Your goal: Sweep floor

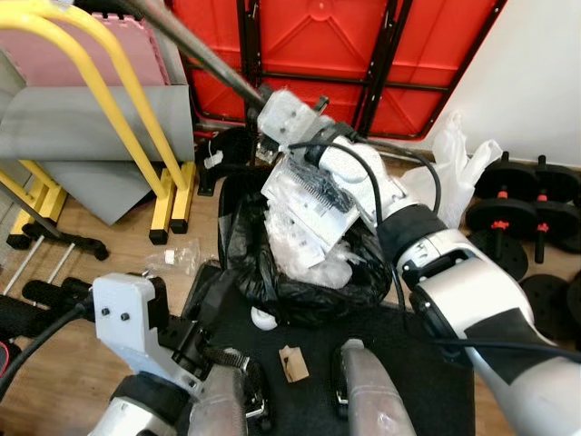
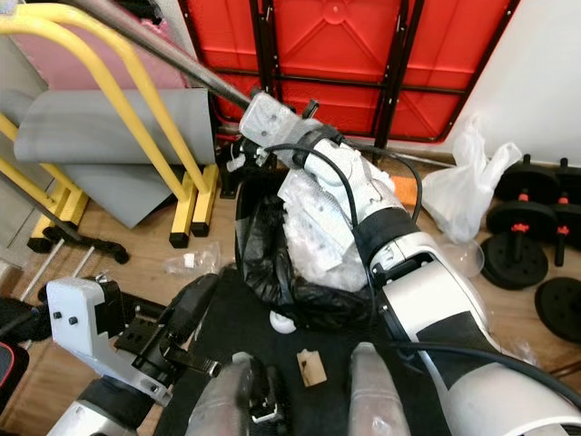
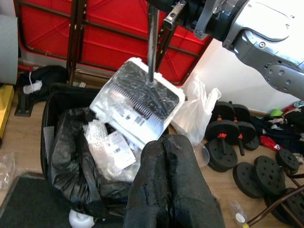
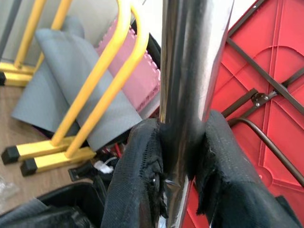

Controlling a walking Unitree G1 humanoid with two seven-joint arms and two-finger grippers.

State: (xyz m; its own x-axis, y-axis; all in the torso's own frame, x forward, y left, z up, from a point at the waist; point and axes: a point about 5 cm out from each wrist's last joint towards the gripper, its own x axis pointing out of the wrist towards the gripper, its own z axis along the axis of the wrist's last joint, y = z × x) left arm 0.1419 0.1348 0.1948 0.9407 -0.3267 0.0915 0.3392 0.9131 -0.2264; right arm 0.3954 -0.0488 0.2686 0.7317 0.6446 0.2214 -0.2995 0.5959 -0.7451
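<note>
Gripping a shiny metal pole (image 4: 187, 90), the right gripper (image 4: 183, 164) has its two black fingers (image 4: 137, 180) clamped on either side of it, jaws clenched on the shaft. That pole runs down to a white dustpan (image 3: 137, 102) with a dark comb edge, tilted over a bin lined with a black bag (image 1: 263, 263). The bin already holds crumpled clear plastic wrapping (image 3: 109, 152), and the dustpan's mouth hangs just above that heap. The right arm (image 1: 472, 300) reaches forward across the bin toward the red folded panel (image 1: 318, 45) standing against the wall.

The left gripper (image 3: 166, 185) sits low and near the robot's body, jaws pressed together on nothing, pointing toward the bin and dustpan. On the dark mat (image 1: 427, 381) before the bin lie a small white object (image 1: 263, 318), possibly a cap or ball, and a scrap of brown cardboard (image 1: 292, 363).

Beside the bin on the robot's left stand a yellow tubular frame (image 1: 136, 100) and a grey rolled mat (image 1: 91, 127). A clear wrapper (image 1: 172, 256) lies on the wooden floor (image 1: 54, 372) near the frame. On the robot's right, a white plastic bag (image 1: 458, 159) slumps next to black dumbbells (image 1: 522, 195) with red collars.
</note>
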